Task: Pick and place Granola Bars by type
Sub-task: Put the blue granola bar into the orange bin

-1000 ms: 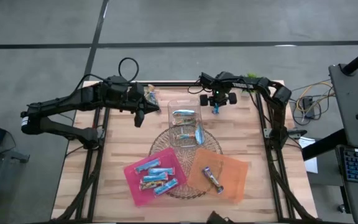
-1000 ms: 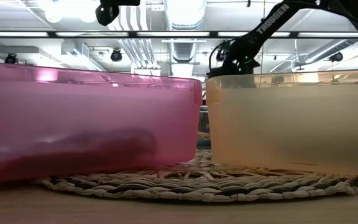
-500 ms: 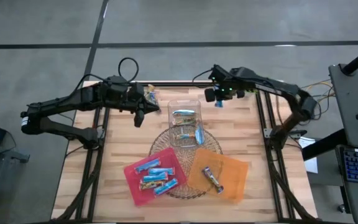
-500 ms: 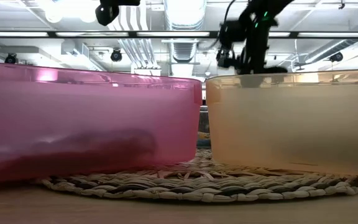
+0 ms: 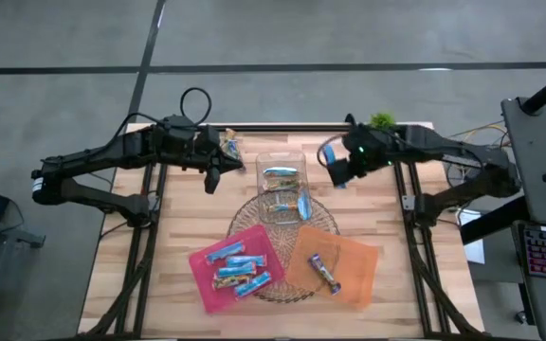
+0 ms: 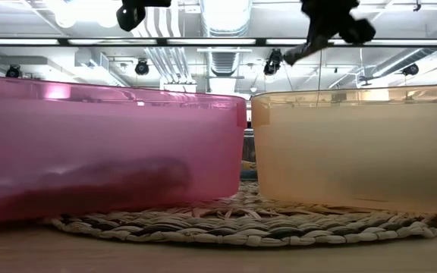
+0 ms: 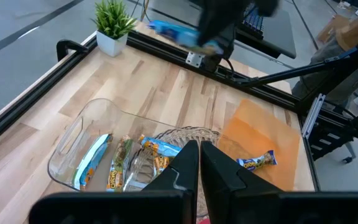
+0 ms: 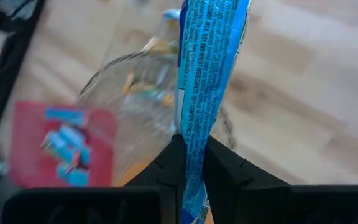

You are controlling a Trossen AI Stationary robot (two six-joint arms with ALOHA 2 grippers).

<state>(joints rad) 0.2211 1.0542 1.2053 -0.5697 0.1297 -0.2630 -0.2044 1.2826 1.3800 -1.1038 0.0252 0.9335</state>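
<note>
R gripper (image 5: 337, 170) clamped on a light-blue granola bar (image 8: 205, 74), held above the table just right of the clear box (image 5: 280, 169). Bar hangs lengthwise out from the fingers; wrapper thin, glossy, crinkled. Pink tray (image 5: 202, 279), already holding blue bars, lies diagonally fwd-left of it, partly on the woven mat (image 5: 245, 210); orange tray (image 5: 358, 275) is nearer. L gripper (image 7: 199, 163) closed, empty, parked left of the box
</note>
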